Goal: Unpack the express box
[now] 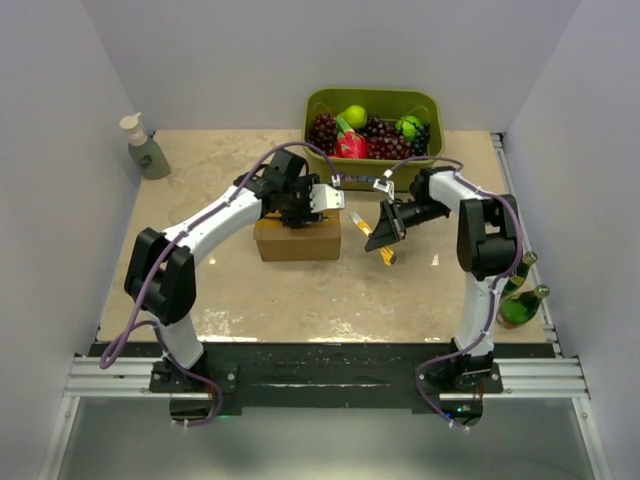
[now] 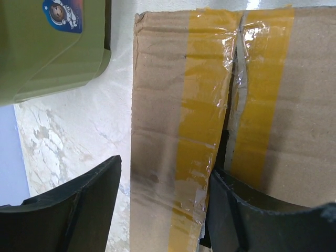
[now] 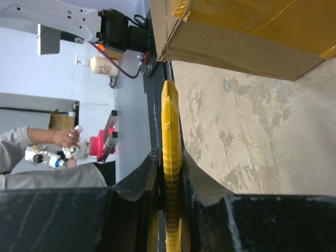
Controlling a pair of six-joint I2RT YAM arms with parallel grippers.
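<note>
The express box (image 1: 298,240) is a brown carton with yellow tape along its top seam, at the table's middle. In the left wrist view its tape is split along the seam (image 2: 168,105). My left gripper (image 1: 308,205) is open on top of the box (image 2: 165,168). One finger (image 2: 236,210) sits at the split seam and the other (image 2: 89,199) hangs just outside the box's edge, so one top flap lies between them. My right gripper (image 1: 385,235) is shut on a thin yellow cutter (image 3: 170,115), just right of the box (image 3: 236,26).
A green bin (image 1: 373,100) of fruit stands behind the box, and its wall shows in the left wrist view (image 2: 47,58). A soap bottle (image 1: 147,150) stands at the far left. Two green bottles (image 1: 522,300) stand at the right edge.
</note>
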